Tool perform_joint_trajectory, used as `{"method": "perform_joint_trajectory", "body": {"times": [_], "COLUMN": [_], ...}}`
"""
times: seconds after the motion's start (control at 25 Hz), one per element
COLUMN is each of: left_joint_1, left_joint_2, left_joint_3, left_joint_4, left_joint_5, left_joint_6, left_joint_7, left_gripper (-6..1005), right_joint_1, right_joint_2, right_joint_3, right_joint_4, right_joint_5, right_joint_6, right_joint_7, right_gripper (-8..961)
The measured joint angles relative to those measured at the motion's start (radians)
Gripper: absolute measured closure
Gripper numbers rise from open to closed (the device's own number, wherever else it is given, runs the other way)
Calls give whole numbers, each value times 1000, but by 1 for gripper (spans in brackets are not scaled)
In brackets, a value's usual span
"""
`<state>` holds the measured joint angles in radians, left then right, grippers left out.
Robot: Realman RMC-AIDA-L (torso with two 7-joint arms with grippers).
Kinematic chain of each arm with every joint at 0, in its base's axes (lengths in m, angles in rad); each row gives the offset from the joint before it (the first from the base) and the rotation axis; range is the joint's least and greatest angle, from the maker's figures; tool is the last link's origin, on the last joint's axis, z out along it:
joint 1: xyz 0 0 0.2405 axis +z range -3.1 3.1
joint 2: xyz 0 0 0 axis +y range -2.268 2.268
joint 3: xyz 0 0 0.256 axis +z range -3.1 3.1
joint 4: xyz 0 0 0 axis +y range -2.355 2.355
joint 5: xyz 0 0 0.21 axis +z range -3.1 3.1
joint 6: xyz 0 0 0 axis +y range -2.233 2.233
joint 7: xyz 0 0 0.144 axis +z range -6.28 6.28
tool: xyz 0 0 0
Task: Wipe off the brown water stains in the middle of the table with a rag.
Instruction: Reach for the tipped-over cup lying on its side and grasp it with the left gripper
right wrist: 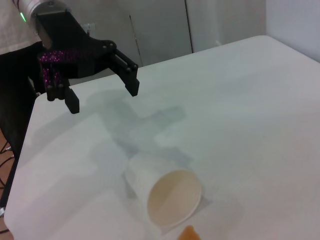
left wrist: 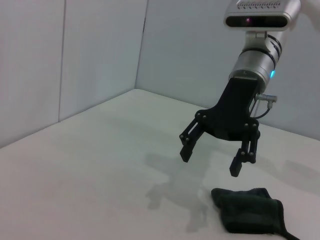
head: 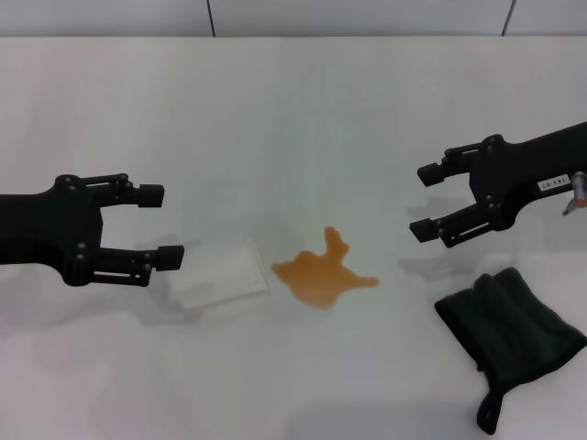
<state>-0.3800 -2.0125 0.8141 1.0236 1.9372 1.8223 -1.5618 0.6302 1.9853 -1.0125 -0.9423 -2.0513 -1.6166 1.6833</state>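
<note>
Wiping not begun: orange-brown lobed puddle intact mid white glossy desk. Dark charcoal soft rag lies untouched near right hand, fingers spread, empty. Left hand spread, empty, beside tipped white paper cup.

The head camera looks steeply down on the bench. Each wrist camera looks low across it toward the opposite gripper; all show part of the bench.
</note>
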Motion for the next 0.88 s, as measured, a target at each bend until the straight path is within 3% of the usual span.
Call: {"method": "perform_joint_trajectory", "body": {"times": [0.88], "left_joint_1": [-5], "left_joint_2": [0], "left_joint_3": [2], "left_joint_4": [2], "left_joint_5": [9], "left_joint_6": [0], "left_joint_7": [-10], "left_gripper": [113], "right_joint_1": [-6], "right_joint_2": [3], "right_joint_3": [0], "right_joint_4": [-1], "right_joint_5": [2], "right_joint_6": [1], "right_joint_7": [-11], "right_gripper": [85]}}
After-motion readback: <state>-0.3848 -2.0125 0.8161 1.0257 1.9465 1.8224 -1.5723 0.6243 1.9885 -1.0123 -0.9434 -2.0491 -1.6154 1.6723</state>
